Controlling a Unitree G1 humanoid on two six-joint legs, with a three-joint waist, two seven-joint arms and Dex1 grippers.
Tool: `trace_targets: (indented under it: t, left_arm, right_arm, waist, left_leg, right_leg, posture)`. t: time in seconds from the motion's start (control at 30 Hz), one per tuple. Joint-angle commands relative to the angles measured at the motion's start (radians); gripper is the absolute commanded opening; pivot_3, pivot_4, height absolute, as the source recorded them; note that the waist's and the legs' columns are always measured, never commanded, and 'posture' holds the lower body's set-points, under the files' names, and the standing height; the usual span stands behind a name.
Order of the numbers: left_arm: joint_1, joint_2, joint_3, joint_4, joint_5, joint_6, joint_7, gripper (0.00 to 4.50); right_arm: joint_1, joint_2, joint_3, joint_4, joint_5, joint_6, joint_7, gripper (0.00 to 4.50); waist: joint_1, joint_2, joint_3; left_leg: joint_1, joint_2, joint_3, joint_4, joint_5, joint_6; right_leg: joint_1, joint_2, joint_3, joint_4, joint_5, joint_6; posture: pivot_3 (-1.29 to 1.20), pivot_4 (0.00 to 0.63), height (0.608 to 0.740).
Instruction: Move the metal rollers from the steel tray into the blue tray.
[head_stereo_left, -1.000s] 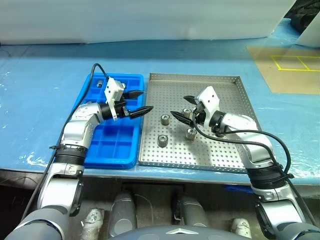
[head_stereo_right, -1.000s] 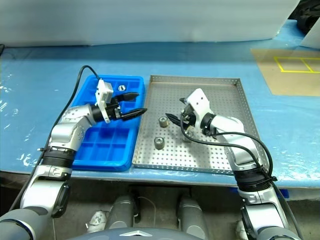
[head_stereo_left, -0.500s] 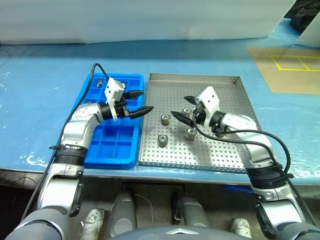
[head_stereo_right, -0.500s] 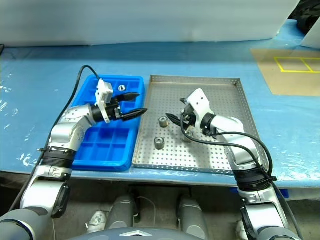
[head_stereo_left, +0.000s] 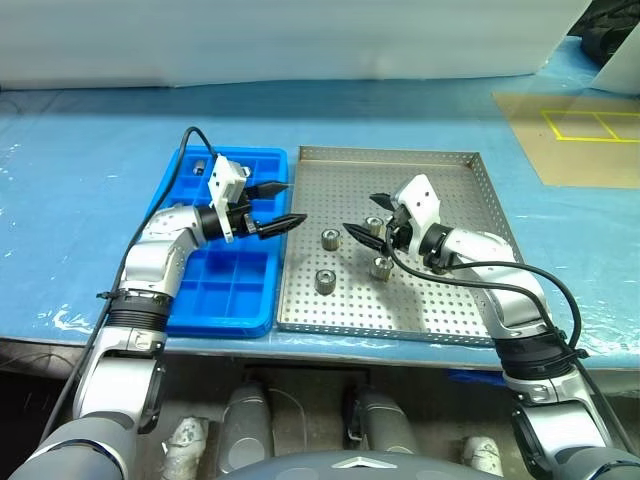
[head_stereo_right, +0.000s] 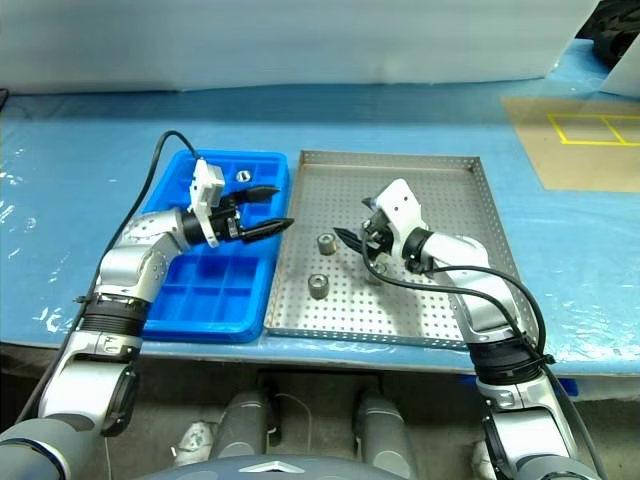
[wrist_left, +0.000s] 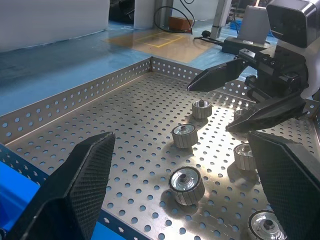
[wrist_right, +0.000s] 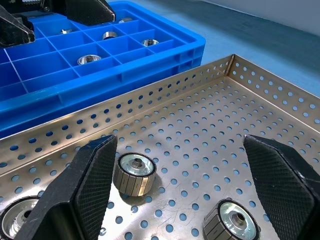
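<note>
Your left gripper (head_stereo_left: 275, 207) hovers over the blue tray's (head_stereo_left: 226, 300) inner edge, fingers spread, empty. A few metal rollers (head_stereo_left: 325, 281) already sit in its far compartments. The others stand on end on the steel tray (head_stereo_left: 440, 310), holes up, axes vertical. They look hard, dense and slick, so pinch across the ribbed sides. Your right gripper (head_stereo_left: 366, 214) hangs above them, fingers apart.
</note>
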Motion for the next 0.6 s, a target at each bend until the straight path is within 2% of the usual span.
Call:
trace_targets:
  t: [0.03, 0.6]
  left_arm:
    - [-0.005, 0.008, 0.018, -0.025, -0.011, -0.007, 0.001, 4.50]
    - [0.007, 0.007, 0.014, -0.044, -0.009, -0.005, 0.008, 4.50]
  right_arm:
    - [-0.003, -0.006, -0.019, -0.035, 0.005, -0.017, -0.001, 4.14]
    - [-0.014, 0.000, -0.011, -0.022, -0.003, -0.026, 0.004, 4.14]
  waist:
    - [0.000, 0.000, 0.000]
    - [0.000, 0.000, 0.000]
  left_leg:
    - [0.000, 0.000, 0.000, 0.000, 0.000, 0.000]
    - [0.000, 0.000, 0.000, 0.000, 0.000, 0.000]
  right_leg:
    - [0.000, 0.000, 0.000, 0.000, 0.000, 0.000]
    - [0.000, 0.000, 0.000, 0.000, 0.000, 0.000]
  posture:
    - [-0.18, 0.150, 0.740]
    - [-0.17, 0.150, 0.740]
